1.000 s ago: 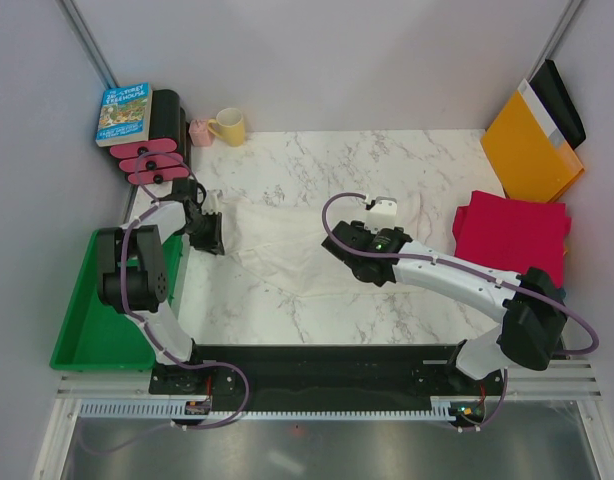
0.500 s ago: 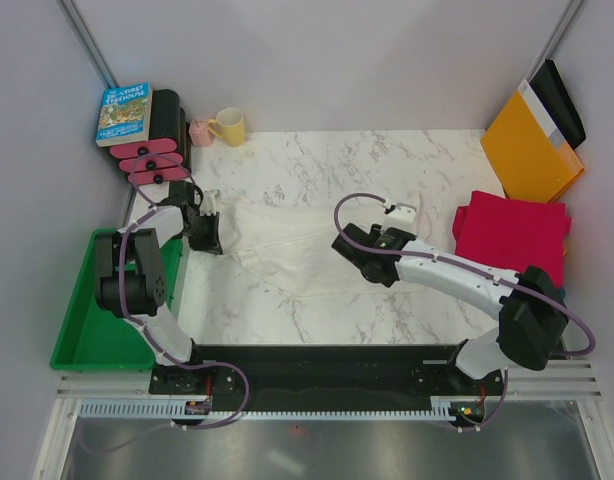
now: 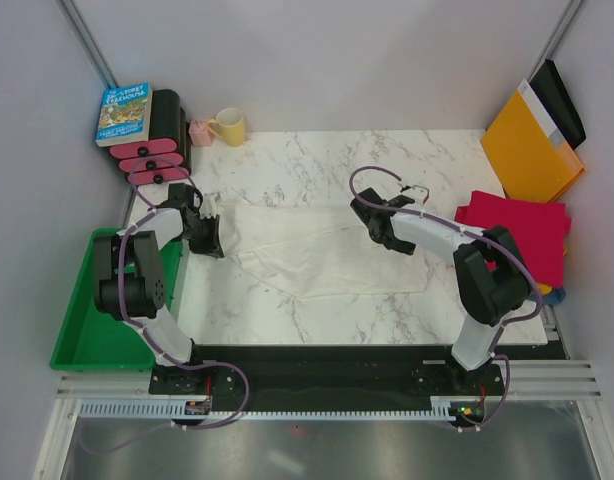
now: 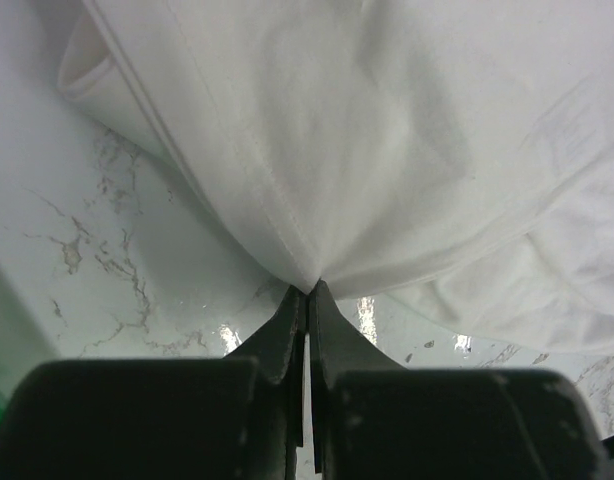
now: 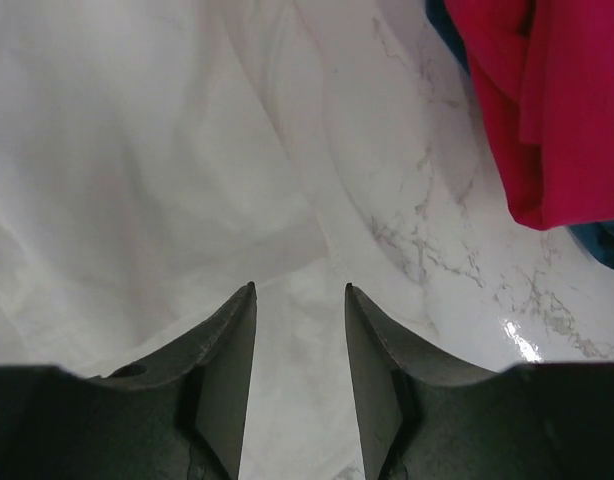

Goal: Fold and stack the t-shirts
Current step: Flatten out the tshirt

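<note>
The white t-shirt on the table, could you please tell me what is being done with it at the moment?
The left gripper is shut on the left edge of the white t-shirt, which lies spread out and wrinkled on the marble table. The right gripper is over the shirt's right side with its jaws apart, holding nothing. A folded red t-shirt tops a stack at the table's right edge. The white one is not folded yet.
</note>
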Robot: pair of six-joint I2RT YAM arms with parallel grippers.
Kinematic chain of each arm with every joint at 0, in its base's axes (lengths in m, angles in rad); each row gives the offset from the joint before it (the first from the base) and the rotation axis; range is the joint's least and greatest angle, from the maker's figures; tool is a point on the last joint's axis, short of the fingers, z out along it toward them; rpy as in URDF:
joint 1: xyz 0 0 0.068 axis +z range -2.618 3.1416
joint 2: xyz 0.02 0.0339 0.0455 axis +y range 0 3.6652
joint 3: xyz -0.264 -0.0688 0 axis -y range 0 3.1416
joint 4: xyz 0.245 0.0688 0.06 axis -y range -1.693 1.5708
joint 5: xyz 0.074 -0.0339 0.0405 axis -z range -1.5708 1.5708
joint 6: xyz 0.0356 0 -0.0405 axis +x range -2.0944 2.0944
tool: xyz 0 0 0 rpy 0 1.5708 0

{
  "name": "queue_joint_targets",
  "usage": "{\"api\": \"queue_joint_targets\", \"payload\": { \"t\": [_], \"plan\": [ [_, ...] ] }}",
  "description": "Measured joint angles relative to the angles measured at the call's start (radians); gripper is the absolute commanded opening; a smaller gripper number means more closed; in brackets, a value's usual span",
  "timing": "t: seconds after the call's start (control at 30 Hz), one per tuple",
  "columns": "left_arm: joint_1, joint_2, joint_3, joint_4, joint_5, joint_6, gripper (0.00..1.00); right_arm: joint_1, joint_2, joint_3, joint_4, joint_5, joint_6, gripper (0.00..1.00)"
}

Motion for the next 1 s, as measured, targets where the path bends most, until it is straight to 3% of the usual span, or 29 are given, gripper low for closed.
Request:
{"api": "queue_joint_targets", "payload": {
  "t": [0.27,0.7,0.73,0.97,1.0],
  "plan": [
    [0.0,-0.006,-0.006,-0.023,0.01,0.0,0.02,-0.059,0.103,0.037,0.071,-0.024,-0.061,0.48],
    [0.0,-0.01,-0.01,-0.032,0.01,0.003,0.02,-0.141,0.126,-0.005,0.167,-0.085,-0.123,0.47],
    [0.0,-0.01,-0.01,-0.033,0.01,0.003,0.02,-0.141,0.129,-0.009,0.175,-0.092,-0.125,0.45],
    [0.0,-0.012,-0.01,-0.049,0.009,0.003,0.02,-0.14,0.134,-0.032,0.225,-0.104,-0.134,0.0],
    [0.0,-0.012,-0.01,-0.05,0.009,0.003,0.02,-0.14,0.134,-0.035,0.233,-0.104,-0.133,0.0]
  ]
}}
